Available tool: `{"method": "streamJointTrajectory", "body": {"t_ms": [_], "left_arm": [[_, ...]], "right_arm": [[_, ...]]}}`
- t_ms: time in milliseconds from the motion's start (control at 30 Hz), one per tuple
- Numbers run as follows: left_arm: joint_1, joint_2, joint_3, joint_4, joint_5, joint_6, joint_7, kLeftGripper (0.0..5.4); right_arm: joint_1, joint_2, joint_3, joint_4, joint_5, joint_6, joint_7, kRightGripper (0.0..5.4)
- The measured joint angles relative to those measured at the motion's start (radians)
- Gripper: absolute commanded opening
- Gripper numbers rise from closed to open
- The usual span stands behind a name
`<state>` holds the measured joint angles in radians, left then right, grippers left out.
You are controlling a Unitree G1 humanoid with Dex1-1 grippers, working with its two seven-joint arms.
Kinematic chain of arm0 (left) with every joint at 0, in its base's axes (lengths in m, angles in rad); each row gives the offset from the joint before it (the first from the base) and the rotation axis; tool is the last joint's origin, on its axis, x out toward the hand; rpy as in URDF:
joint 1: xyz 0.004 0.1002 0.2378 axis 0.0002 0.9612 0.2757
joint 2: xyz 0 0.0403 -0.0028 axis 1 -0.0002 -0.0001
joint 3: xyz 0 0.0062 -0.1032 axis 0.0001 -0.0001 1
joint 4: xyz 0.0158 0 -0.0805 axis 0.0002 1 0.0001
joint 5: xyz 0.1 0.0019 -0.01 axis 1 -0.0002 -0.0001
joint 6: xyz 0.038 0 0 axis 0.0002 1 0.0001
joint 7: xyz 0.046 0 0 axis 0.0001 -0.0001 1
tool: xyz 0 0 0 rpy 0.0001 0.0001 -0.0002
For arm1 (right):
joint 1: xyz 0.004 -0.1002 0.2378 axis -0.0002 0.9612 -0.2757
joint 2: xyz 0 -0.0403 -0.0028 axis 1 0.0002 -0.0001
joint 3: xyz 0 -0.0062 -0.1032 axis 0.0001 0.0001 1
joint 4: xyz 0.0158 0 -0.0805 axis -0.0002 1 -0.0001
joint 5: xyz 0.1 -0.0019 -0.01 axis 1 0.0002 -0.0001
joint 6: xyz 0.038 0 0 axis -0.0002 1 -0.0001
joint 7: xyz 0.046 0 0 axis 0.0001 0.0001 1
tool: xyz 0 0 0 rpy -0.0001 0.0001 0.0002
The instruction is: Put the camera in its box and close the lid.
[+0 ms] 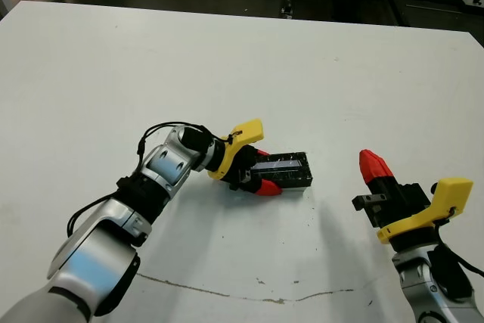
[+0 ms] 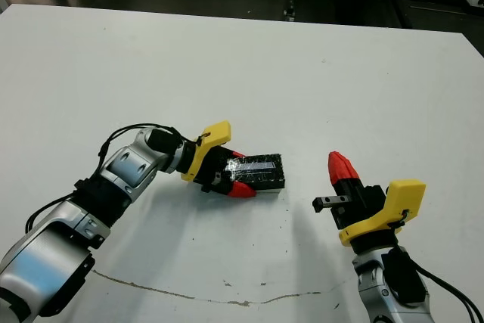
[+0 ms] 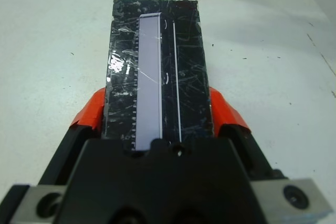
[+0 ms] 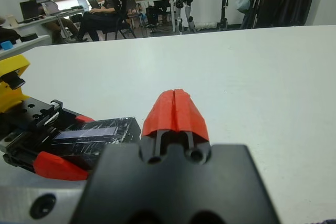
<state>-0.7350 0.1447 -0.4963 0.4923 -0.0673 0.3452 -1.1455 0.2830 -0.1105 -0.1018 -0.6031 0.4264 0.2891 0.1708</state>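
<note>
The left pincer (image 1: pixel 261 178) is clamped on the lid (image 3: pixel 157 72), one red fingertip (image 3: pixel 89 113) pressed against each long side of that flat, glossy black rectangle sitting on the box's white base. Its scuffed, film-like top carries a pale reflective stripe and a thin white line running lengthwise; no writing can be read. The right pincer (image 4: pixel 175 109) stands well apart to the lid's side, its smooth red tips pressed together around nothing.
</note>
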Motion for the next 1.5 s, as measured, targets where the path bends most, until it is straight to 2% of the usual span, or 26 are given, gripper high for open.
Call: {"method": "streamJointTrajectory", "body": {"t_ms": [200, 333, 600, 1100, 1233, 1500], "left_arm": [[0.06, 0.016, -0.03, -0.134, 0.078, -0.038, 0.096, 4.18], [0.069, 0.02, -0.033, -0.167, 0.087, -0.022, 0.113, 4.53], [0.096, 0.03, -0.039, -0.174, 0.098, -0.089, 0.154, 5.39], [0.113, 0.056, -0.022, -0.148, 0.078, -0.136, 0.175, 5.39], [0.142, 0.069, 0.007, -0.148, 0.043, -0.142, 0.174, 5.39], [0.224, 0.176, 0.082, -0.264, -0.009, -0.08, 0.159, 5.39]], "right_arm": [[0.001, 0.0, 0.001, -0.001, -0.001, 0.0, 0.0, 0.0], [0.001, 0.0, 0.001, -0.001, -0.001, 0.0, 0.0, 0.0], [0.002, 0.0, 0.002, -0.002, 0.001, 0.0, 0.0, 0.0], [0.002, 0.0, 0.002, -0.004, 0.012, 0.009, 0.0, 0.0], [0.001, 0.0, 0.003, -0.004, 0.011, 0.01, 0.001, 0.0], [-0.003, -0.002, 0.004, -0.004, 0.01, 0.01, 0.003, 0.0]]}}
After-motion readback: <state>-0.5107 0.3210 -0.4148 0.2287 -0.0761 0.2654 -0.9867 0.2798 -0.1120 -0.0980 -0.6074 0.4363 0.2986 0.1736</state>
